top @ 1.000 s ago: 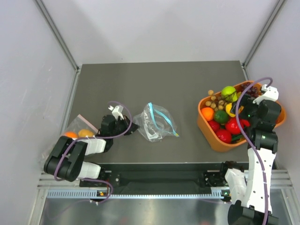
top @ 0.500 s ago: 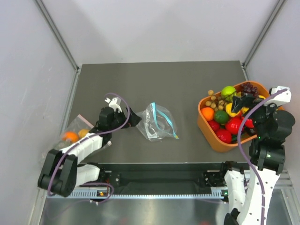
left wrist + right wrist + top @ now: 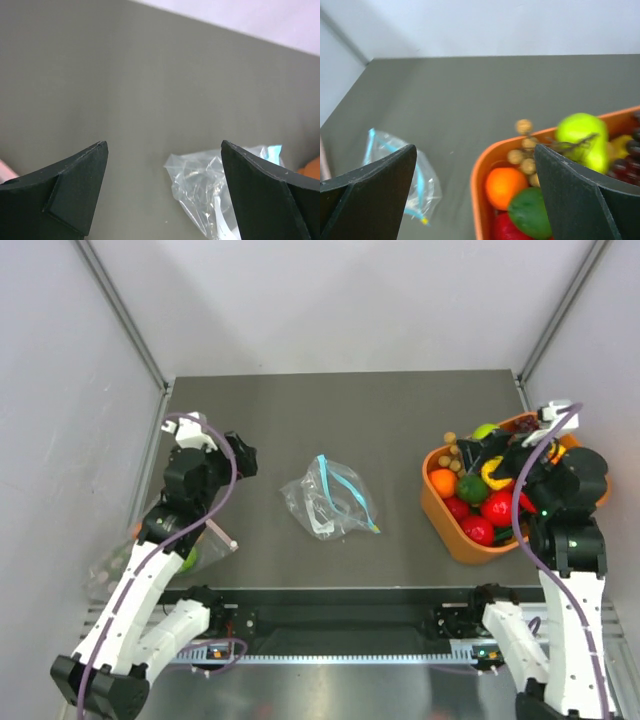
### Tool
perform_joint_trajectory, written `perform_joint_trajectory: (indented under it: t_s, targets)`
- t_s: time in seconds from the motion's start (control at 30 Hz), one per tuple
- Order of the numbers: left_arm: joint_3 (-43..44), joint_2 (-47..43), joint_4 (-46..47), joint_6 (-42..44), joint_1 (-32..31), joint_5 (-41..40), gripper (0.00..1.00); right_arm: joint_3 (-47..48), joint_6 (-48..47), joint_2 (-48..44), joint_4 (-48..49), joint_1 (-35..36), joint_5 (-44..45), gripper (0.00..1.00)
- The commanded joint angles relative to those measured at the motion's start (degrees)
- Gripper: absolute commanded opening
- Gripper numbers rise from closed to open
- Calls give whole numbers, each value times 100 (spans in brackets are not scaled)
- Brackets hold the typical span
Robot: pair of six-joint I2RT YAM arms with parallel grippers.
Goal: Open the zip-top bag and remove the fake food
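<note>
The zip-top bag [image 3: 328, 502] lies crumpled near the middle of the table, its teal strip on top, and nothing shows inside it. It also shows low in the left wrist view [image 3: 215, 186] and the right wrist view [image 3: 426, 189]. The fake food sits in the orange bin [image 3: 432, 502]: a red apple [image 3: 497, 508], a lime-green fruit [image 3: 580, 135], a yellow lemon [image 3: 493, 473] and purple grapes [image 3: 631, 152]. My left gripper [image 3: 243, 455] [image 3: 163, 145] stands open, left of the bag and apart from it. My right gripper [image 3: 490, 455] [image 3: 475, 147] hangs open over the bin's left rim, holding nothing.
A second clear bag [image 3: 170, 515] with a pinkish strip lies at the left table edge under my left arm, fruit inside. The bin also holds an orange [image 3: 502, 185], a dark green fruit [image 3: 530, 212] and tan grapes [image 3: 524, 150]. Grey walls close in both sides.
My left gripper has opened, let go of the zip-top bag's left edge and drawn back up and to the left. The right gripper has opened wider above the bin.
</note>
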Motion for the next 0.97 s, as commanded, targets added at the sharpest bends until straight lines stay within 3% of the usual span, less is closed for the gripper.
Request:
perform_joint_trajectory:
  t_s: [0.0,0.13,0.23,0.93]
  targets:
    - [634,-200,-826,364,27,-543,99,265,-30,172,330,845,656,99]
    - [1170,-323,-1257,434,27,-613,99,230,-30,340,453,1837,1385,100]
    - [1372,-394,-1389,548,27,-701,99,195,-48,410,480,2129,1659,100]
    - [1760,-622,-1671,821,27,-991,99,441,-109,366,339,2235,1757,100]
